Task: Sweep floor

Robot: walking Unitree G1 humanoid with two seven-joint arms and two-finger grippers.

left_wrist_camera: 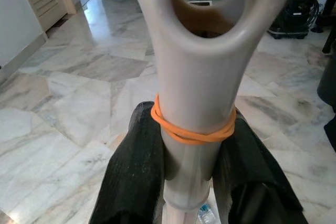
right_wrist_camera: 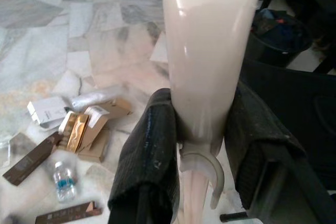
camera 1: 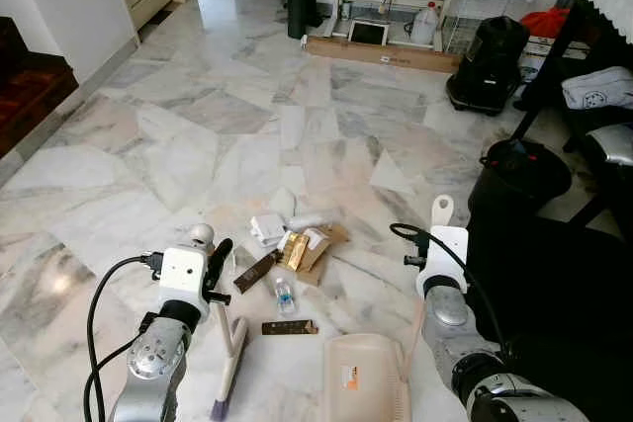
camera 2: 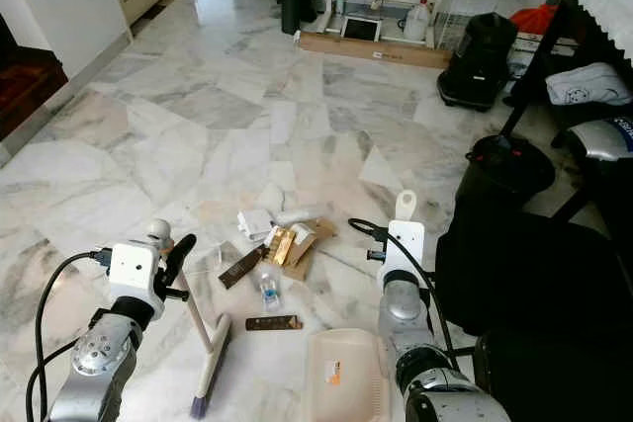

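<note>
Two pincers grip cleaning tools over a marble floor (camera 1: 198,135) strewn with litter. At near left, the left pincer (left_wrist_camera: 181,171) is clamped narrowly on the pale handle of a broom (camera 1: 230,358), its black fingers (left_wrist_camera: 134,166) pressing either side just below an orange rubber band (left_wrist_camera: 191,132); the purple-tipped brush head rests on the floor. At near right, the right pincer (right_wrist_camera: 202,145) is closed around the cream handle of a dustpan (camera 1: 366,378), whose pan lies flat on the floor between the arms. Just beyond both tools sits the litter: a small water bottle (camera 1: 285,295), brown cartons (camera 1: 312,249), white packets (camera 1: 267,229) and a dark wrapper (camera 1: 289,327)
</note>
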